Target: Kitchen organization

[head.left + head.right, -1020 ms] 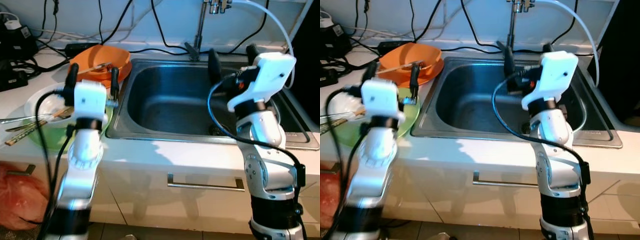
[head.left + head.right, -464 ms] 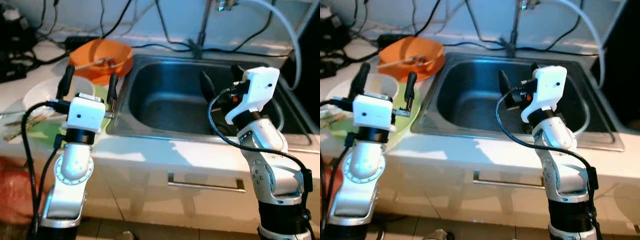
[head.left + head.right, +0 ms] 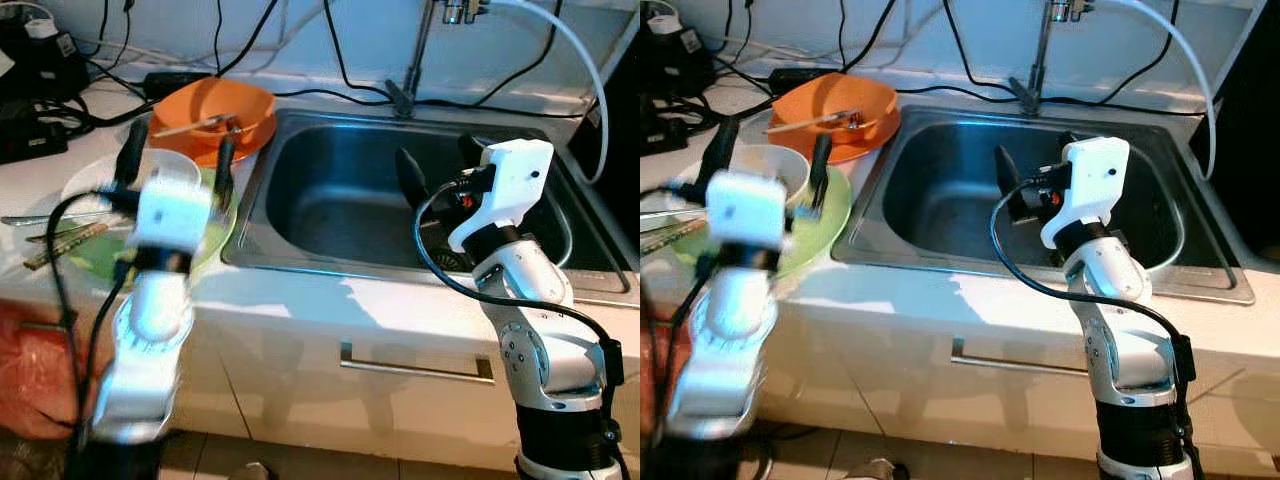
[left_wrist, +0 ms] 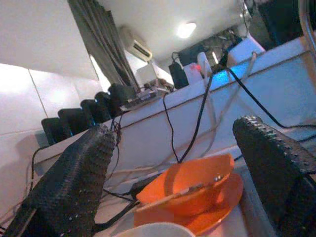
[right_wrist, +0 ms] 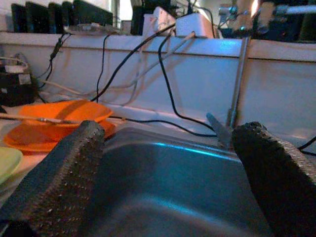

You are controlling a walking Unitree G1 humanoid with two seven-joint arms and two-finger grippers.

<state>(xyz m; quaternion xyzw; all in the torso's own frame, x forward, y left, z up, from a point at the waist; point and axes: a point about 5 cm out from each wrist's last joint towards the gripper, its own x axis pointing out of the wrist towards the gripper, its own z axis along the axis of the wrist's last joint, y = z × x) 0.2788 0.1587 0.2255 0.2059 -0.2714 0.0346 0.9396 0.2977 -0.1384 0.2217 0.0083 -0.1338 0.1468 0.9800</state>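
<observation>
My head cameras look down and forward from above the counter, taking in the steel sink (image 3: 400, 200) at twelve o'clock and the orange bowl (image 3: 212, 117) at about ten. The two eyes share nearly everything, the right eye sitting a touch to the side. My left wrist camera sits low near the counter, aimed between my spread left fingers (image 4: 74, 177) up at that same orange bowl (image 4: 195, 190) and the cabled back wall. My right wrist camera sits low at the basin (image 5: 168, 192), facing across it to the faucet stem (image 5: 237, 84), and catches the bowl (image 5: 54, 118) too.
</observation>
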